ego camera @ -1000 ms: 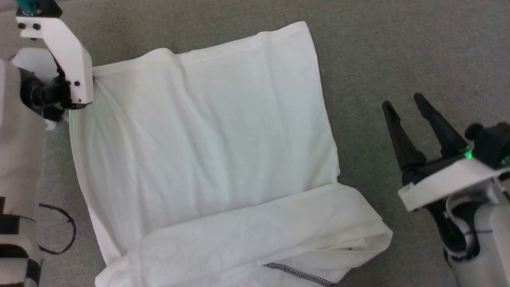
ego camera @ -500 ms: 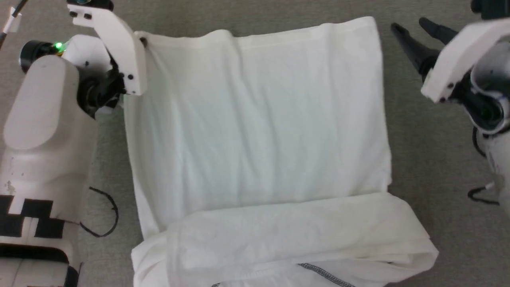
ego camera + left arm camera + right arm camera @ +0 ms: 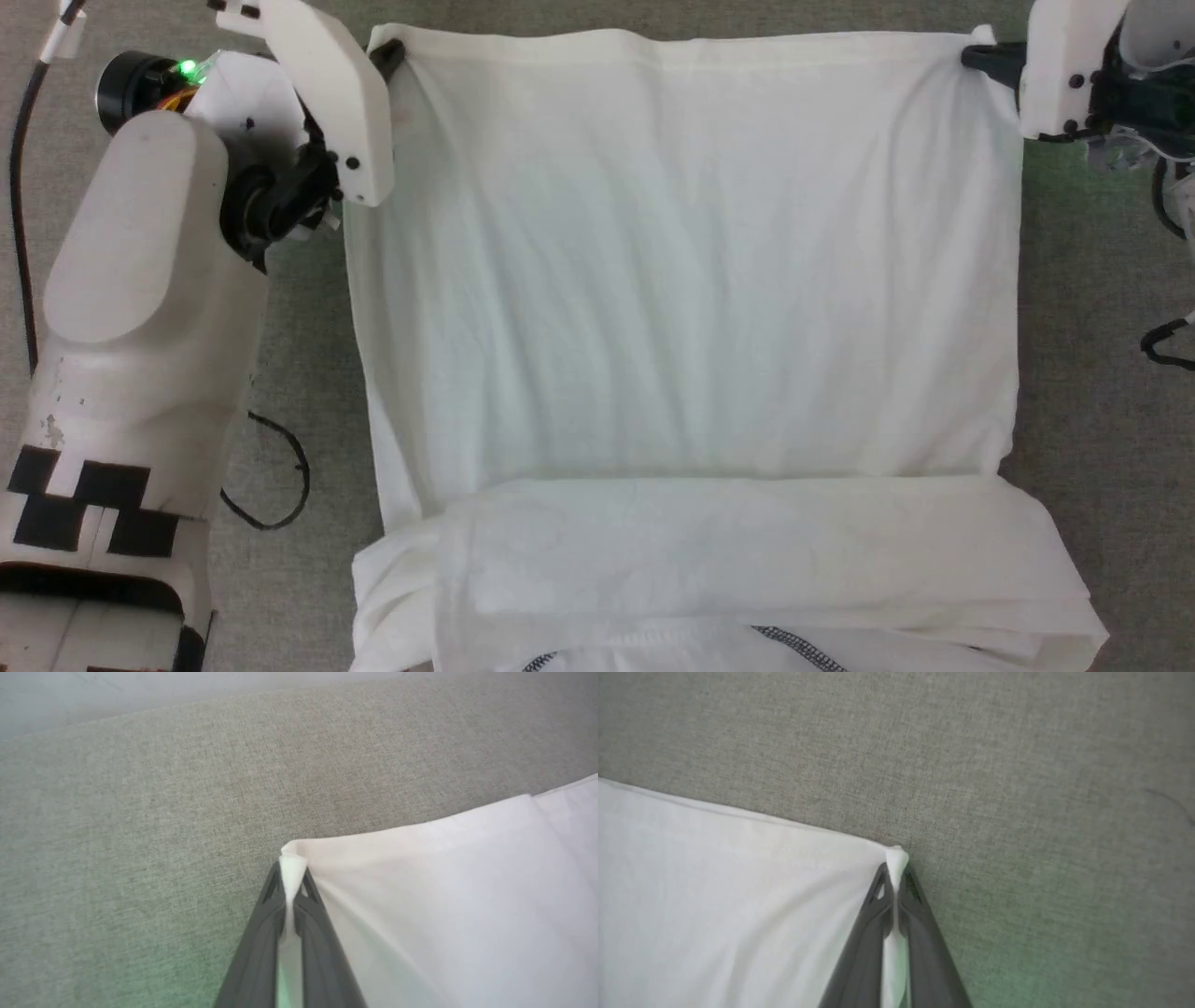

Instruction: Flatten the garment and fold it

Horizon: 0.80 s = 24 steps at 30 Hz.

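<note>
Since a second ago my right gripper (image 3: 980,58) has gone from standing spread, well clear of the cloth on its right, to pinching the far right corner of the garment (image 3: 691,280). The far hem, slack and slanted then, now runs straight between my two grippers.

Nearest me, a folded band of the shirt (image 3: 747,551) lies across the near edge and reaches a little past the main panel on the right. Dark zigzag stitching (image 3: 794,640) peeps out beneath it. My left forearm (image 3: 140,280), pale with a black-and-white checked patch, runs up the left side beside the shirt's left edge. A loose black cable loop (image 3: 271,476) lies between them on the grey woven surface (image 3: 1102,392).

The main panel spreads flat, lightly creased, with its left and right edges fairly straight. A strip of bare surface runs along each side, wider on the right, where a second black cable (image 3: 1167,345) curls at the margin.

At the far left corner my left gripper (image 3: 387,56) is pressed together on the cloth, with a small tuft poking past the tips in the left wrist view. My right wrist housing (image 3: 1055,65) reaches in from the right, its fingers likewise clamped on a tuft. Beyond the hem the surface lies bare, ending at a paler strip (image 3: 187,690).
</note>
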Available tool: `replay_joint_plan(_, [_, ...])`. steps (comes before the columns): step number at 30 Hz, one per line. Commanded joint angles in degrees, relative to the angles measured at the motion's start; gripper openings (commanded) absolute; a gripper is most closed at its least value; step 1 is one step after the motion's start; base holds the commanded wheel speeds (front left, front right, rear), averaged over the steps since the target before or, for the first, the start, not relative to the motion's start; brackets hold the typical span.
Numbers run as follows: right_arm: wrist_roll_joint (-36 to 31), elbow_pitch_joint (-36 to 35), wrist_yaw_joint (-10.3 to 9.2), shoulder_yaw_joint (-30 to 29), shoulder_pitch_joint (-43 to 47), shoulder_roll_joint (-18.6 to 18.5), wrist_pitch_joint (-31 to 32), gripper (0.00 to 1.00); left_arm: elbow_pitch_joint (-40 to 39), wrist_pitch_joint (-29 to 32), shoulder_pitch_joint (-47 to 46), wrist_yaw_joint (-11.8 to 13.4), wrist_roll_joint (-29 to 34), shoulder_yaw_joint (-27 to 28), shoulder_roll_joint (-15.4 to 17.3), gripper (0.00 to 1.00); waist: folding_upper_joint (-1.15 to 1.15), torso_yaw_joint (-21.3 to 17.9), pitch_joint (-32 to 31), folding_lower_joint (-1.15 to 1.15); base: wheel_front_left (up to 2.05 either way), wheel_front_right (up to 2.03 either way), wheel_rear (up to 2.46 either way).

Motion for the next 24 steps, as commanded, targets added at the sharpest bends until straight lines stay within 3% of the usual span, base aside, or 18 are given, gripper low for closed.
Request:
replay_joint_plan(1, [0.2, 3.0, -0.06, 2.8, 4.4, 1.0, 3.3, 0.00, 0.4, -0.3, 0.0, -0.3, -0.2, -0.2, 0.5, 0.00, 0.00, 0.0, -0.2, 0.01, 0.00, 0.00, 0.00])
replay_joint_plan(3, [0.1, 1.5, -0.06, 3.6, 3.6, 0.3, 1.6, 0.00, 0.2, -1.5, -0.2, -0.3, -0.2, -0.3, 1.0, 0.00, 0.00, -0.2, -0.7, 0.01, 0.00, 0.00, 0.00])
replay_joint_plan(9, [-0.5, -6.0, -0.06, 3.2, 1.3, -2.7, -16.2, 0.00, 0.2, -10.0, -1.5, 2.0, 2.1, 1.2, 2.5, 0.00, 0.00, -1.2, -3.9, 0.01, 0.00, 0.00, 0.00])
replay_joint_plan(10, [-0.5, -6.0, -0.06, 3.2, 1.3, -2.7, -16.2, 0.00, 0.2, -10.0, -1.5, 2.0, 2.1, 1.2, 2.5, 0.00, 0.00, -1.2, -3.9, 0.01, 0.00, 0.00, 0.00])
replay_joint_plan(15, [-0.2, -6.3, -0.06, -0.9, -0.4, -2.9, -29.8, 0.00, 0.9, -17.1, -3.1, 2.6, 3.9, 1.9, 4.0, 0.00, 0.00, -2.5, -8.1, 0.01, 0.00, 0.00, 0.00])
replay_joint_plan(20, [-0.2, -6.6, -0.06, -1.1, -0.2, -3.4, -35.3, 0.00, 0.9, -21.3, -3.9, 2.6, 4.2, 2.3, 4.4, 0.00, 0.00, -3.0, -11.4, 0.01, 0.00, 0.00, 0.00])
replay_joint_plan(24, [0.0, -9.0, -0.06, 1.6, 4.5, -4.8, -36.8, 0.00, -1.8, -23.7, 0.9, 2.7, 4.0, 1.9, 4.4, 0.00, 0.00, -2.9, -14.4, 0.01, 0.00, 0.00, 0.00])
